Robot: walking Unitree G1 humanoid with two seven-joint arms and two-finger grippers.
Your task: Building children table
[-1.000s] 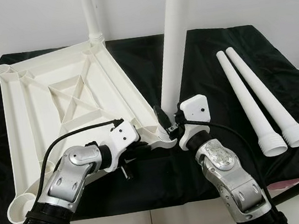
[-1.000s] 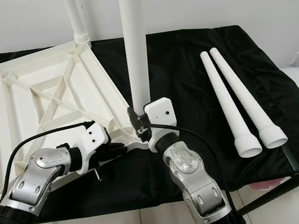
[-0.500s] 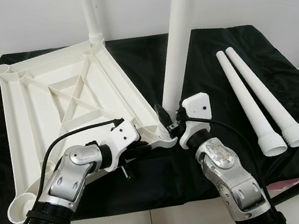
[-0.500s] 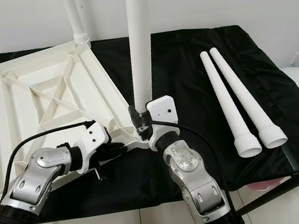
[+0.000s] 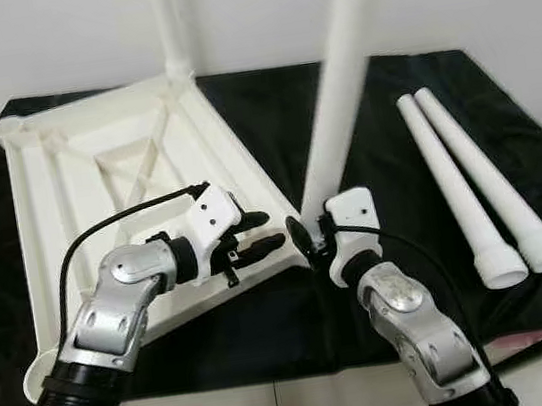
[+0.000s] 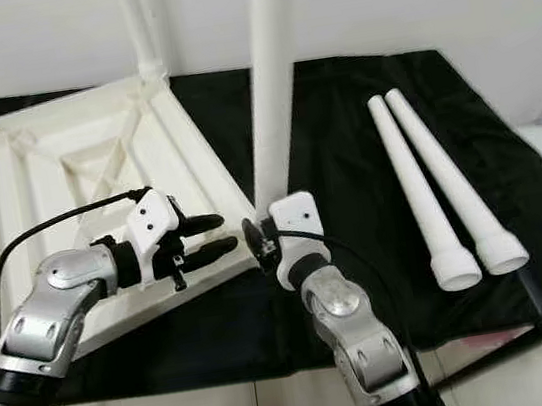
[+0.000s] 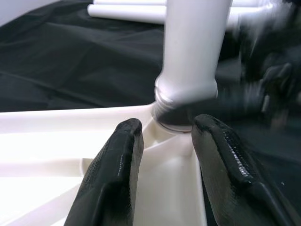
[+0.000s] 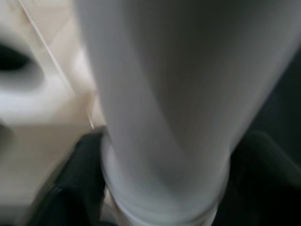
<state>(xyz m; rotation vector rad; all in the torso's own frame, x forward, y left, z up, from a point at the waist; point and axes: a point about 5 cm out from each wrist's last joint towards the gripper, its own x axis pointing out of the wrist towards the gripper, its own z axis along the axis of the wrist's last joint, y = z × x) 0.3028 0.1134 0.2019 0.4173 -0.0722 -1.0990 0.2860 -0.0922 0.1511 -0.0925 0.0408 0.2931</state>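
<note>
The left gripper (image 5: 255, 233) hovers over the tabletop's (image 5: 67, 191) near corner with fingers (image 7: 115, 169) apart, holding nothing. The right gripper (image 5: 307, 240) is clamped on the foot of a leaning leg (image 5: 338, 103) at that corner's socket — its top is cut off, and the right wrist view is blurred. Two spare legs (image 5: 459, 176) lie close together on the black cloth (image 5: 382, 127).

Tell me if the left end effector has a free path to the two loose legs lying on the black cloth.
Probably not: the right arm and the upright leg it holds stand between the left end effector and the loose legs.
</note>
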